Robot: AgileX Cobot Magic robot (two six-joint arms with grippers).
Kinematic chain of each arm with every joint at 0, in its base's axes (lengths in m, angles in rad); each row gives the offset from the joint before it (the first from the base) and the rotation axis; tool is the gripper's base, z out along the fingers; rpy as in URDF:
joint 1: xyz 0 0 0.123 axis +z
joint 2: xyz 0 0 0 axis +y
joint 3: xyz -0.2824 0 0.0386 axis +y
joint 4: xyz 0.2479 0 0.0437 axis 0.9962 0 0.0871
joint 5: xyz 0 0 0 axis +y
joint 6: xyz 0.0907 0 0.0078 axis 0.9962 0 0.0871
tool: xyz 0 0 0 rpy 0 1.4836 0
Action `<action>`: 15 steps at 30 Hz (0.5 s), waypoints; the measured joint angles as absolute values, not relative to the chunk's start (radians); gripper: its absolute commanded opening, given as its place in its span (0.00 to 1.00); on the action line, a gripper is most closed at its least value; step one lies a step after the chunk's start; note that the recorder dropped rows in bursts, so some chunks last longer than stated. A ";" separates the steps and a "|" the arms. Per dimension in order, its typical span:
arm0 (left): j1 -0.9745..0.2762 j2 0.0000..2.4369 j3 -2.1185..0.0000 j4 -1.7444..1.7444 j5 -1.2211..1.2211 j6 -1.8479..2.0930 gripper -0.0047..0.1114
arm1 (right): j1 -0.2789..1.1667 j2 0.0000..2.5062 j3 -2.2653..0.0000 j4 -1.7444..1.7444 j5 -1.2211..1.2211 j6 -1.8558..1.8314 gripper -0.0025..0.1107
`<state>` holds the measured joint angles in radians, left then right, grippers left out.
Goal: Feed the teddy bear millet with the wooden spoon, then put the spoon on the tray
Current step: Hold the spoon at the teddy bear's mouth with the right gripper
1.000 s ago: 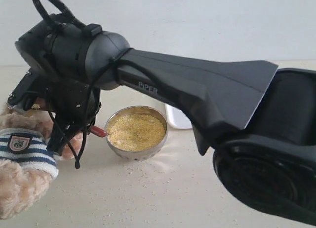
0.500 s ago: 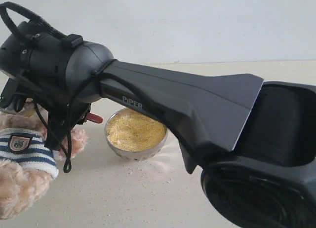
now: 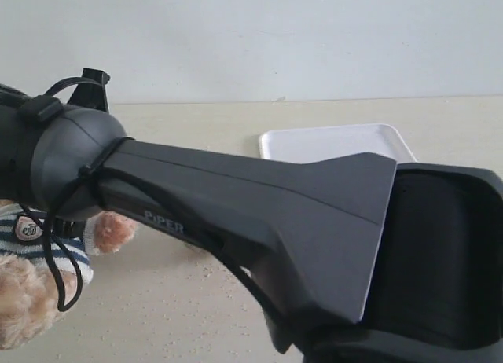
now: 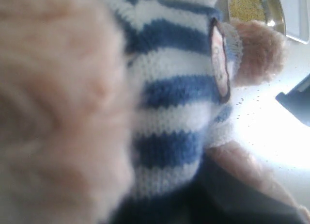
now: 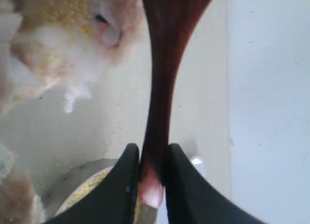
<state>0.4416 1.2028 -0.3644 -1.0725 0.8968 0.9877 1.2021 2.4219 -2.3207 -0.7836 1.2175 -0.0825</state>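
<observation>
Right tool [image 5: 151, 152] clamped on one wooden spoon [image 5: 167, 64], one teddy bear [image 4: 169, 112], millet [image 5: 58, 13] seemingly on muzzle, one tray [image 3: 330, 141]

Obs — worktop [image 3: 181, 300]: pale beige, matte and flat, taking up the lower half of the exterior view wherever it is uncovered. Tone is even. A soft grey shadow [image 3: 206, 257] darkens it near the middle of that view.

The wall [image 3: 275, 33] is plain off-white and stands upright behind the worktop. The two meet in one straight horizontal line across the exterior view.

Left wrist view: the worktop [image 4: 261, 122] shows only as a strongly overexposed, near-white patch, its texture lost.

Right wrist view: a beige strip of worktop [image 5: 208, 88], with a bluish-white plane [image 5: 271, 112] just beside it — wall or something else, cannot tell.
</observation>
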 measured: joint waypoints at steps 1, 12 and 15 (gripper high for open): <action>0.442 1.203 -0.364 -1.072 0.897 0.988 0.11 | 1.205 2.422 -2.321 -0.803 1.218 -0.072 0.02; 0.442 1.203 -0.364 -1.072 0.897 0.988 0.11 | 1.239 2.422 -2.289 -0.847 1.218 0.014 0.02; 0.442 1.203 -0.364 -1.072 0.897 0.988 0.11 | 1.239 2.422 -2.242 -0.852 1.218 0.031 0.02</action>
